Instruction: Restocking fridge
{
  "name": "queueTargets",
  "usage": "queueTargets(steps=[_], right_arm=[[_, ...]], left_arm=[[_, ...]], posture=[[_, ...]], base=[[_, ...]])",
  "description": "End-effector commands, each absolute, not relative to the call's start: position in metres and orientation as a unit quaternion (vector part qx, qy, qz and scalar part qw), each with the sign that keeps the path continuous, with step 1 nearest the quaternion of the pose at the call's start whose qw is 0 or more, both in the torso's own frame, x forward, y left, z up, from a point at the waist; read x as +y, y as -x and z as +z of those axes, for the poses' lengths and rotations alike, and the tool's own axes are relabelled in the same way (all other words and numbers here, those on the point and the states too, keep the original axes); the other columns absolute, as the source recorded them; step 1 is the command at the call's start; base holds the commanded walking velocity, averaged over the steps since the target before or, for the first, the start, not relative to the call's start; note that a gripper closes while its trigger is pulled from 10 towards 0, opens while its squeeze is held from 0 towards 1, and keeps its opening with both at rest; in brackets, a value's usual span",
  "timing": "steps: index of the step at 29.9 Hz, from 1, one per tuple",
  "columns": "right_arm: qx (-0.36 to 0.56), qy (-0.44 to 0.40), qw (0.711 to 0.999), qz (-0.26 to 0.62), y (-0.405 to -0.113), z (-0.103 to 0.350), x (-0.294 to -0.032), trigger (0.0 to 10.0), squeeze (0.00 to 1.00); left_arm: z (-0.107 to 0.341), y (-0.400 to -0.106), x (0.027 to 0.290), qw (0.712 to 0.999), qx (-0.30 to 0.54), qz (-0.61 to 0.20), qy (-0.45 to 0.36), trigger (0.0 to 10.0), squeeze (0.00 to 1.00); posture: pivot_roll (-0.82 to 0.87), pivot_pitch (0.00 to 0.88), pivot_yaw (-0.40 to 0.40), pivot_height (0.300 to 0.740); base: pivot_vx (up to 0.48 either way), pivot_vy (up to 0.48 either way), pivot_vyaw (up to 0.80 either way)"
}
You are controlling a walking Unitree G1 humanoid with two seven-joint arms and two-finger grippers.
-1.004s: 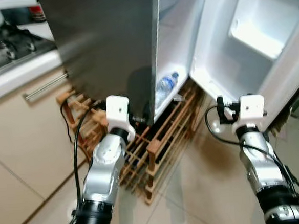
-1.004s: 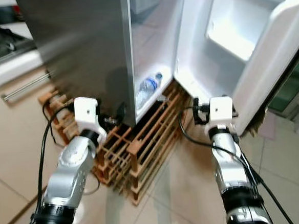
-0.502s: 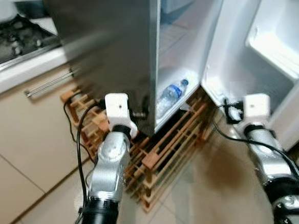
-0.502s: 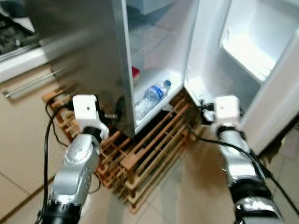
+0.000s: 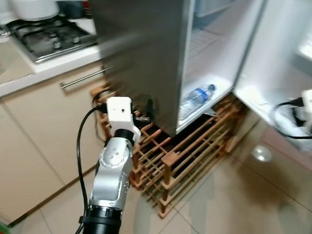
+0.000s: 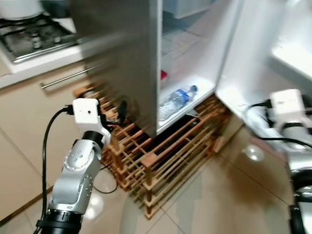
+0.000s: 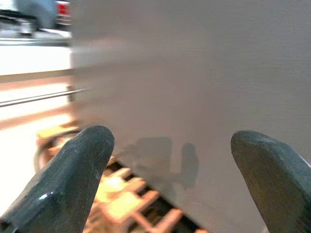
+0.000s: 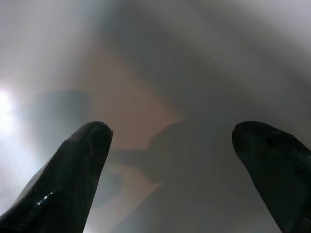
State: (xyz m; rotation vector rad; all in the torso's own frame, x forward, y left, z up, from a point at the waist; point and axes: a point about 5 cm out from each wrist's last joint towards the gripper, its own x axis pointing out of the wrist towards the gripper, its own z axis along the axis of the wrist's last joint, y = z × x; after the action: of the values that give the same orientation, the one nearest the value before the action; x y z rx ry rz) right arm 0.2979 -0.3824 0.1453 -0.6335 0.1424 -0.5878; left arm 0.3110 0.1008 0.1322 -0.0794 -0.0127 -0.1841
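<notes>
While fridge (image 5: 140, 48) open, water bottle (image 5: 196, 97) inside, both jaws spread

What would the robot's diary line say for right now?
fridge: door open | water bottle: lying on bottom shelf | left gripper: open, facing fridge side | right gripper: open, empty

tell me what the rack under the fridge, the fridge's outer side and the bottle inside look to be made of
Rack: looks like unpainted wood, warm brown slats and square posts in a lattice.
Fridge side: likely brushed steel or a steel-look finish, grey with a dull sheen.
Bottle: apparently clear plastic, see-through body with a blue cap, lying on its side on the white fridge floor.
</notes>
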Motion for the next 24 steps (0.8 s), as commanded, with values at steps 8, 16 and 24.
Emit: queueTargets(steps=[8, 16, 24], right_arm=[[-0.021, 0.184, 0.967, -0.174, -0.329, 0.150, -0.324, 10.0, 0.03], [-0.026, -0.028, 0.999, 0.037, -0.337, 0.117, -0.190, 10.0, 0.00], [0.004, -0.047, 0.997, 0.061, -0.314, 0.090, -0.168, 10.0, 0.03]], left_arm=[[0.137, -0.312, 0.099, 0.994, -0.009, -0.098, 0.042, 10.0, 0.00], [0.136, -0.316, 0.104, 0.996, -0.004, -0.088, 0.016, 10.0, 0.00], [0.136, -0.312, 0.109, 0.998, -0.015, -0.068, 0.013, 10.0, 0.00]], posture=[[0.09, 0.005, -0.043, 0.740], [0.09, 0.000, -0.043, 0.740], [0.09, 0.000, -0.044, 0.740]], base=[[0.000, 0.000, 0.00], [0.000, 0.000, 0.00], [0.000, 0.000, 0.61]])
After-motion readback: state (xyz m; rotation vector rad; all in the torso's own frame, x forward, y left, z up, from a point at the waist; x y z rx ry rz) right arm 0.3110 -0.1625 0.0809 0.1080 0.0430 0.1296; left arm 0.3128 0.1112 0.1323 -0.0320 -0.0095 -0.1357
